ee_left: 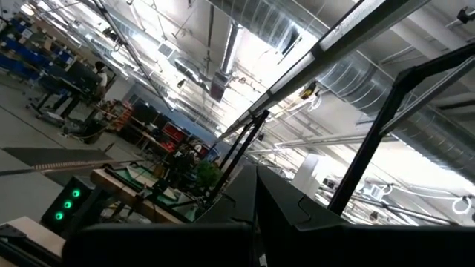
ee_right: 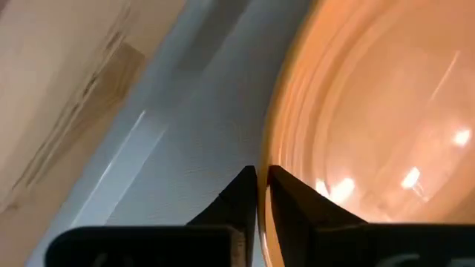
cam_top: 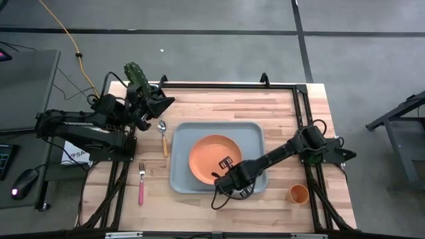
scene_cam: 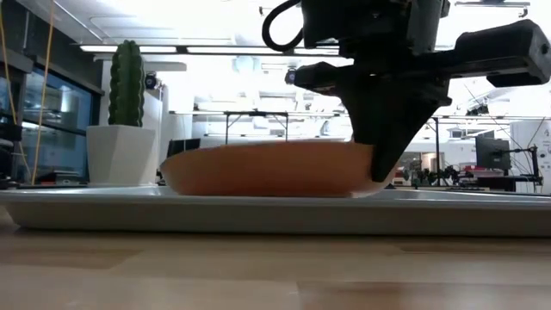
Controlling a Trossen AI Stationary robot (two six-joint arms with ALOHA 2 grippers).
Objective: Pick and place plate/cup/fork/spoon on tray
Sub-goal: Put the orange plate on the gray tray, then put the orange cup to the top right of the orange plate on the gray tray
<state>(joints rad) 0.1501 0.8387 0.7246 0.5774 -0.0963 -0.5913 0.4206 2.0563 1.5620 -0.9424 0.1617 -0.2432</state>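
Right claw (ee_right: 257,187) pinches the plate (ee_right: 371,111) rim narrowly, plate lying in the tray (ee_right: 193,126).

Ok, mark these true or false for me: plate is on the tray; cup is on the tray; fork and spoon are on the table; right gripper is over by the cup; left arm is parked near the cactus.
1. The plate lies on the tray. True.
2. The cup stands on the tray. False: it stands on the table, off the tray's right side.
3. The fork and spoon lie on the table left of the tray. True.
4. The right gripper is at the cup. False: it is at the plate's near rim, fingers pinching the rim.
5. The left gripper waits near the cactus, holding nothing. True.
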